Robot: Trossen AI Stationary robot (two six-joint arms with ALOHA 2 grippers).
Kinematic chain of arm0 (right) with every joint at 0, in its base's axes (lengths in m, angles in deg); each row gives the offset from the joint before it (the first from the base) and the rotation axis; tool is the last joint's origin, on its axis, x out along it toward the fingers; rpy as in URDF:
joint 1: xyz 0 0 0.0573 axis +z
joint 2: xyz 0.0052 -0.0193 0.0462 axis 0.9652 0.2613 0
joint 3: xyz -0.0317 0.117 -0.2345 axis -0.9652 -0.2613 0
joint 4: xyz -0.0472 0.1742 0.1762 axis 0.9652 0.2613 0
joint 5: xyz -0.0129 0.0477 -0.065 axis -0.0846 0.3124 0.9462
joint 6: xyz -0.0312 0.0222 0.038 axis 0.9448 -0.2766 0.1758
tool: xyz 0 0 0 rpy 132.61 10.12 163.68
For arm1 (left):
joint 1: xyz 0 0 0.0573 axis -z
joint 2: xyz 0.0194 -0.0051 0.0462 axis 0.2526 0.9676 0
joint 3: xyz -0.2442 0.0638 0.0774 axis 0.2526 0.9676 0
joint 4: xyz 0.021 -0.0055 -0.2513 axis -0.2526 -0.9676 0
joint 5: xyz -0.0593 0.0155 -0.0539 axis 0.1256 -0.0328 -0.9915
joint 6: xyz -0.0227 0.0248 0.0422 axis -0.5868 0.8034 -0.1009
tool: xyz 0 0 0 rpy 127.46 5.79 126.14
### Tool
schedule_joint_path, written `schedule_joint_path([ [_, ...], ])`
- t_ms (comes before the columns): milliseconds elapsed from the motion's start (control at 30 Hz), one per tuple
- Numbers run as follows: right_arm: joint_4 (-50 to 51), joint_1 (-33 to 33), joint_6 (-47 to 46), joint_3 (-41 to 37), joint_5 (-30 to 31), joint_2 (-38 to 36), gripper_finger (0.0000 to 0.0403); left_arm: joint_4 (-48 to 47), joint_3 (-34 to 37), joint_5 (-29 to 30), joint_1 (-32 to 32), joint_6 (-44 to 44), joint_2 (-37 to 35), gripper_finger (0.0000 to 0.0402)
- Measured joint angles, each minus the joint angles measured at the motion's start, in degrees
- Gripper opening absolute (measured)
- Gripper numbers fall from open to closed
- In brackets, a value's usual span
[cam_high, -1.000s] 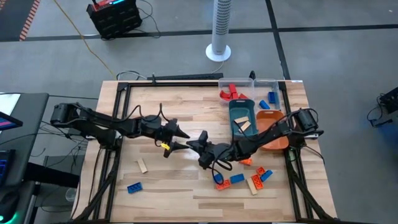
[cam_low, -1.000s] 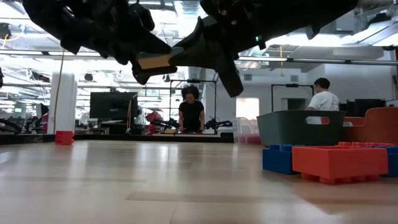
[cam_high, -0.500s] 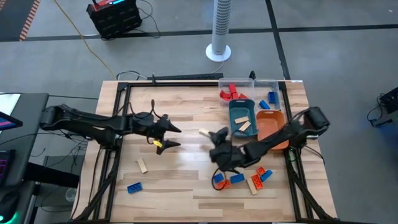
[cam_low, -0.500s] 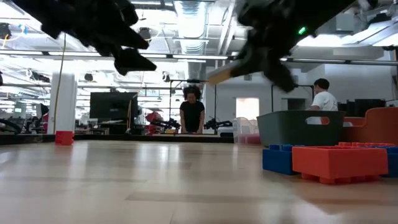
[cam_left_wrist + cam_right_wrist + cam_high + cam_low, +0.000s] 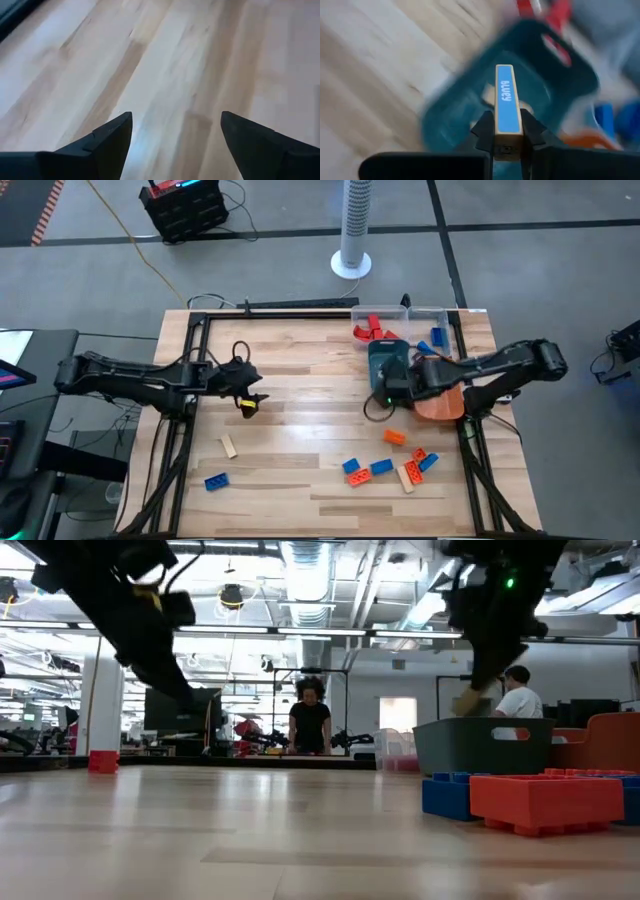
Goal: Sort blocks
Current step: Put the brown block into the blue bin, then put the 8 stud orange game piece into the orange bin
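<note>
Two arms reach over the wooden desk (image 5: pixel 300 380) from either side. At right of centre in the high view, the right tool (image 5: pixel 392 383) hangs over the teal tray (image 5: pixel 383 352), its fingers clamped together on a pale tan block (image 5: pixel 508 120) with a blue face that reads "bluey". In the right wrist view that block stands on end between the dark fingers (image 5: pixel 483 131), directly above the tray's open mouth. In the low view it shows as a tan piece (image 5: pixel 466 703) just above the tray's rim, toward the right of the frame.

Left of centre in the high view, the left tool (image 5: pixel 248 393) is moving, its fingers (image 5: pixel 112 137) spread apart with only bare wood between them.

Loose blocks lie across the lower part of the high view: a tan one (image 5: pixel 229 446) and a blue one (image 5: pixel 215 481) at lower left, and a cluster of orange, blue and tan ones (image 5: pixel 392 465) at lower right. Red ones sit in one clear tray (image 5: pixel 428 314) and blue ones in another at upper right, beside an orange tray (image 5: pixel 437 406).
</note>
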Motion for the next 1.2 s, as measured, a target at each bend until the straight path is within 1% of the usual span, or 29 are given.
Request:
schedule_joint_path([
  [67, 2.44, -2.86, -1.46, -0.24, -2.34, 0.57, 0.0048, -1.27, 0.00, 0.33, -1.56, 0.32, 1.14, 0.0294],
  [200, 1.49, -5.78, 1.88, -1.73, -2.82, 0.62, 0.0069, -4.23, 0.00, 1.11, -5.05, 0.70, 3.17, 0.0292],
  [367, 2.96, -6.44, 4.02, -1.73, -3.02, 0.40, 0.0127, -11.54, -1.23, 1.24, -7.94, 1.38, 6.38, 0.0292],
  [533, 3.40, -6.88, 6.93, -1.73, -2.67, 0.42, 0.0193, -22.10, -6.88, 1.35, -8.15, 5.25, 11.08, 0.0292],
  [667, 2.89, -6.88, 7.79, -1.73, -1.96, 0.42, 0.0227, -29.20, -12.02, 0.95, -8.15, 10.23, 14.93, 0.0292],
  [800, 0.39, -6.63, 7.51, -1.73, 2.94, 0.42, 0.0233, -37.75, -17.57, 0.89, -8.15, 11.16, 20.63, 0.0292],
  [900, -4.39, -6.15, 8.31, -1.73, 8.42, 0.43, 0.0231, -41.99, -20.68, 0.96, -8.15, 12.97, 25.74, 0.0292],
  [967, -8.29, -5.96, 10.94, -1.73, 11.02, 0.44, 0.0228, -44.96, -21.94, 1.64, -8.15, 14.88, 29.78, 0.0292],
  [1033, -10.68, -6.00, 15.00, -1.73, 11.22, 0.44, 0.0227, -48.57, -22.50, 2.54, -8.15, 16.84, 33.52, 0.0292],
  [1200, -9.44, -6.00, 15.39, -1.73, 11.22, 0.36, 0.0226, -54.11, -22.58, 4.27, -8.15, 19.21, 41.04, 0.0292],
])
